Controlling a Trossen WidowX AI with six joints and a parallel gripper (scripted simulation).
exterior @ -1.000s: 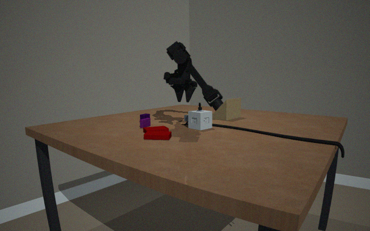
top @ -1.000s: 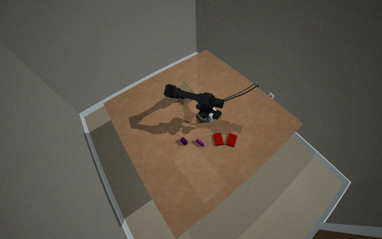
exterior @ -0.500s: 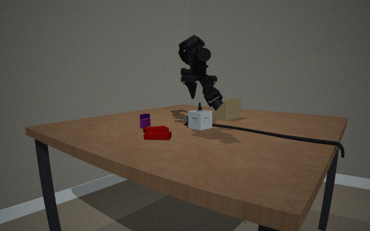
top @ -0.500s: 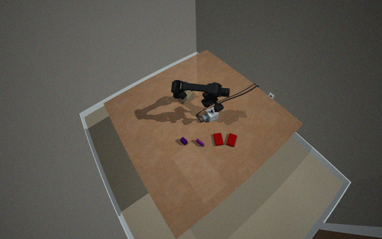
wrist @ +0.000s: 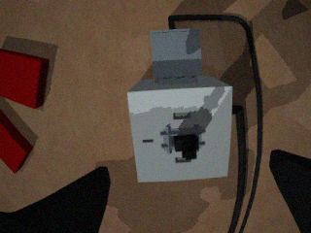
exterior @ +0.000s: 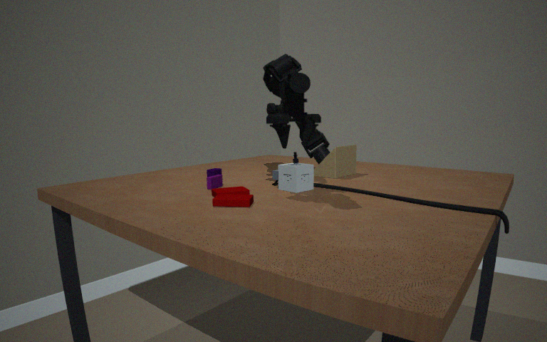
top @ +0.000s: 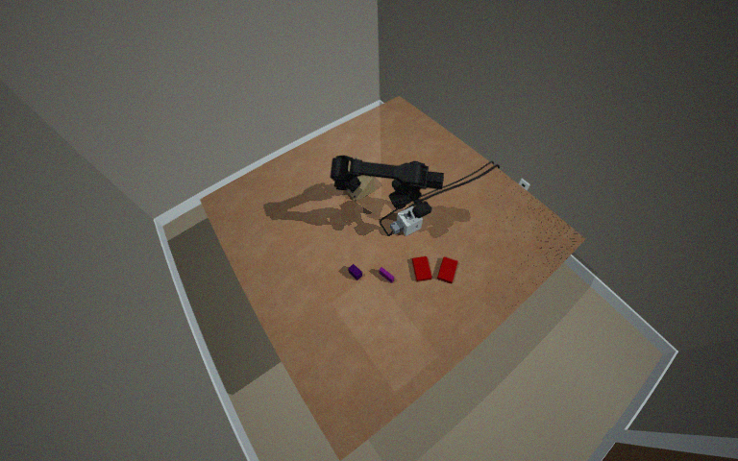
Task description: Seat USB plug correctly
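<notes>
End effector (exterior: 290,148) (wrist: 192,169) spread wide, nothing in it, above pwr cube (top: 409,221) (exterior: 295,177) (wrist: 182,167); USB plug (exterior: 295,157) (wrist: 187,146) upright in top.

Seen from the exterior view, the USB plug (top: 409,213) (exterior: 295,157) (wrist: 187,146) stands in the top of the power cube (top: 411,224) (exterior: 295,179) (wrist: 151,160); another plug (top: 396,228) (exterior: 275,174) (wrist: 176,46) sits at its side. Left of the cube lie two slabs (top: 448,270) (exterior: 232,200) (wrist: 19,78), with two smaller blocks (top: 386,275) (exterior: 214,181) beyond them. A wedge-shaped block (top: 367,187) (exterior: 345,161) stands behind it, to the right
</notes>
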